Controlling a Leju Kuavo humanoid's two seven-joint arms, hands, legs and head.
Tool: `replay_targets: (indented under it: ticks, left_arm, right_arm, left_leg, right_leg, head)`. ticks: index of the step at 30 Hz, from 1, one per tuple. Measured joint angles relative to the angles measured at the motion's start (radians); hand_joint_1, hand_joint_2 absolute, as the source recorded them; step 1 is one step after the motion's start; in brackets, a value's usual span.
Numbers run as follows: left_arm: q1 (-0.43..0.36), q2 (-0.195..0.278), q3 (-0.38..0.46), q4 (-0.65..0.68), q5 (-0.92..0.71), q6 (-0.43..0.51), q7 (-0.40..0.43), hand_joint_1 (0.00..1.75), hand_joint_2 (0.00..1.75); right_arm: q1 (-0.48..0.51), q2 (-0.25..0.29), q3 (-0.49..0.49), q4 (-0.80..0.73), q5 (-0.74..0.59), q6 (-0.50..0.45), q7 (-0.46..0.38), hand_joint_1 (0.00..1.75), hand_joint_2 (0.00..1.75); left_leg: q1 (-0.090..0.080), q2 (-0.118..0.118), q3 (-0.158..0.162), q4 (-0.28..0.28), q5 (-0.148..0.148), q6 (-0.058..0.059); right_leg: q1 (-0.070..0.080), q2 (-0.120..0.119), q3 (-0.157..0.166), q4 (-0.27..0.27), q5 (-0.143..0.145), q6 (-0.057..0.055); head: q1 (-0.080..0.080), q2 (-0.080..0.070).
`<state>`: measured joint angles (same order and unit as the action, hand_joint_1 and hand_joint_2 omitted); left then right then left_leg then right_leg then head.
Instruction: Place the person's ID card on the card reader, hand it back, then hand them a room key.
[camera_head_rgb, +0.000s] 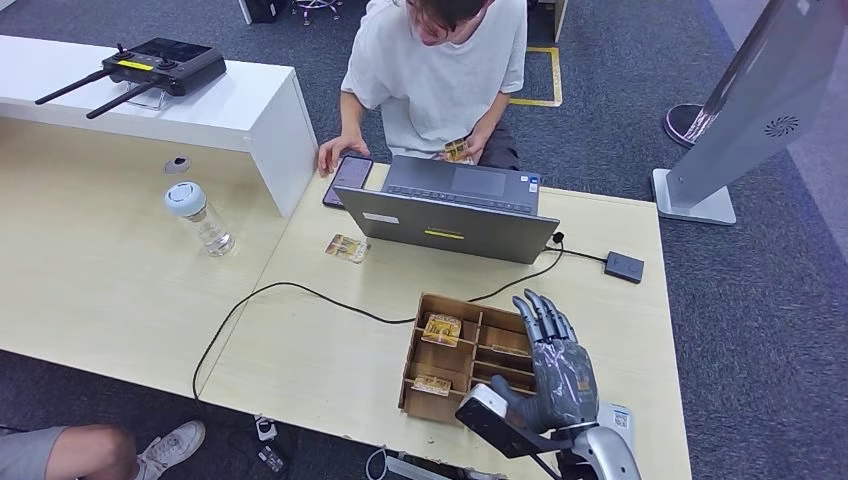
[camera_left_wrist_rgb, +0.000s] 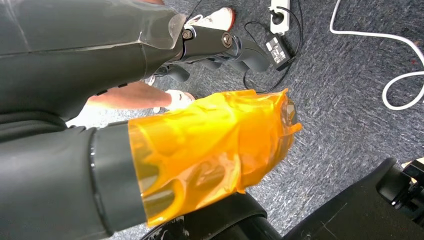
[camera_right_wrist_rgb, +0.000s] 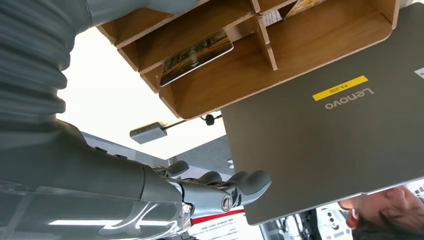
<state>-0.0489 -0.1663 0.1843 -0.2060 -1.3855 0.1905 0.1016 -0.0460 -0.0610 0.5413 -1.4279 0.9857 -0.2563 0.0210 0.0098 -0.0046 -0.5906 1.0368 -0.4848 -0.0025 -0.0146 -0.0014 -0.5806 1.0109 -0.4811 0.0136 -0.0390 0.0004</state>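
The grey right hand (camera_head_rgb: 555, 375) is held spread and empty beside the compartmented wooden box (camera_head_rgb: 465, 355). The person's small card (camera_head_rgb: 457, 150) probably needs taking gently, then laying flat on the black card reader (camera_head_rgb: 624, 267). Left hand's state can't be told.

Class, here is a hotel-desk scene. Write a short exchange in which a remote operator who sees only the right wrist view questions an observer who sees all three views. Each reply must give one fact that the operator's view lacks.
Operator: I see the wooden box and the laptop lid. Is there a card outside the box?
Observer: Yes. A loose card lies flat on the table, to the left of the laptop in the head view.
Operator: And what is the left hand doing?
Observer: The left hand hangs over the carpet, its thumb wrapped in orange film.
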Motion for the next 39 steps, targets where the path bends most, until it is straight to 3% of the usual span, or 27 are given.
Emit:
replay_targets:
  ticks: [10, 21, 34, 39]
  left_arm:
    - [-0.001, 0.000, 0.000, 0.000, 0.000, -0.001, 0.003, 0.00, 0.00]
    - [-0.002, 0.000, -0.001, 0.000, 0.000, -0.001, 0.004, 0.00, 0.00]
    - [-0.004, 0.000, -0.001, 0.000, -0.002, -0.001, 0.004, 0.00, 0.00]
    - [-0.004, 0.000, -0.001, 0.000, -0.001, -0.001, 0.004, 0.00, 0.00]
  right_arm:
    - [-0.005, 0.000, 0.000, 0.015, 0.005, 0.006, 0.006, 0.21, 1.75]
    - [-0.010, 0.000, -0.001, 0.051, 0.012, 0.017, 0.024, 0.18, 1.75]
    - [-0.016, 0.000, -0.004, 0.080, 0.012, 0.019, 0.028, 0.52, 1.75]
    - [-0.024, 0.000, -0.005, 0.080, 0.012, 0.018, 0.028, 0.55, 1.75]
  left_leg:
    - [0.000, 0.000, 0.000, 0.000, 0.000, 0.000]
    - [0.000, 0.000, 0.000, 0.000, 0.000, 0.000]
    - [0.000, 0.000, 0.000, 0.000, 0.000, 0.000]
    - [0.000, 0.000, 0.000, 0.000, 0.000, 0.000]
  right_leg:
    - [0.000, 0.000, 0.000, 0.000, 0.000, 0.000]
    - [0.000, 0.000, 0.000, 0.000, 0.000, 0.000]
    - [0.000, 0.000, 0.000, 0.000, 0.000, 0.000]
    - [0.000, 0.000, 0.000, 0.000, 0.000, 0.000]
  head:
    - [0.000, 0.000]
    - [0.000, 0.000]
    - [0.000, 0.000]
    - [0.000, 0.000]
